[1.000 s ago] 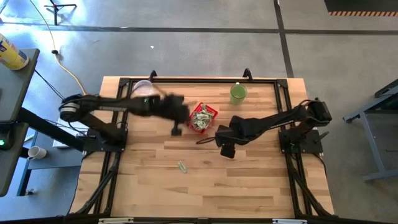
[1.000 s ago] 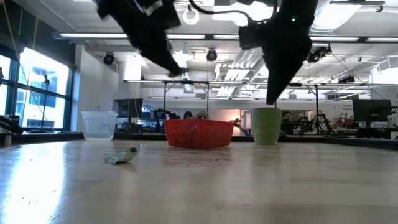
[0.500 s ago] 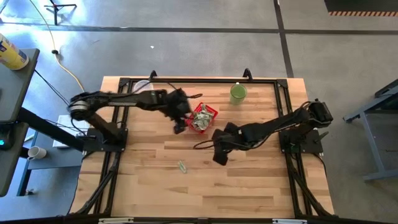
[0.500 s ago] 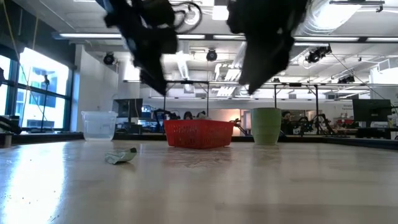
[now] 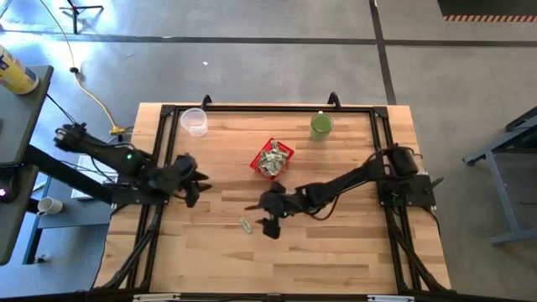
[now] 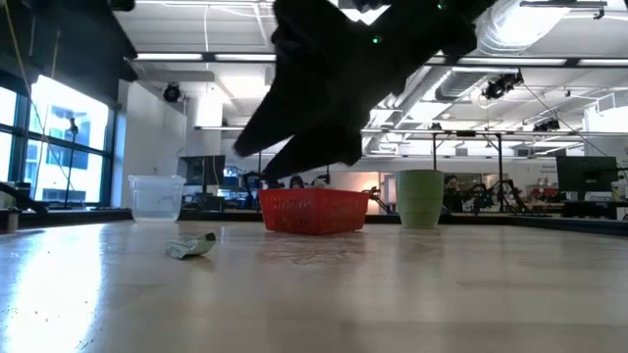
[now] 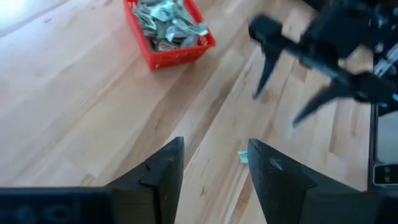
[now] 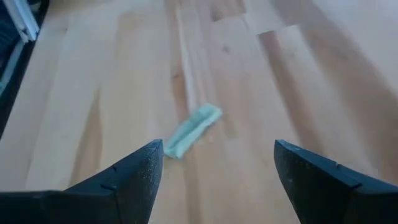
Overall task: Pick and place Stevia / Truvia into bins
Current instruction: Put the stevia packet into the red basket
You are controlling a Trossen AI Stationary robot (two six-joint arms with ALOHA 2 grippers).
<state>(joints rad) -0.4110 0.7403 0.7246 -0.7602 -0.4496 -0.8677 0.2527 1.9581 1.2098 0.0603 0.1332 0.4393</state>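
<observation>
Reach step: right gripper [image 8: 214,165], fingers apart, hovers near the lone sachet [image 8: 193,130] on the counter [image 5: 336,243]; next descend and pinch, carry to red basket [image 5: 272,159]; left gripper [image 7: 211,165] idles apart at left.

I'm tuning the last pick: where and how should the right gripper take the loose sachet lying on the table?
Come straight down with the right gripper, open fingers straddling the sachet. It lies flat and apart from the basket, so pinch across its narrow middle, not along its length.

Red basket [image 7: 166,38] full of sachets [image 7: 163,20]; right gripper [image 7: 281,102] spread wide.
</observation>
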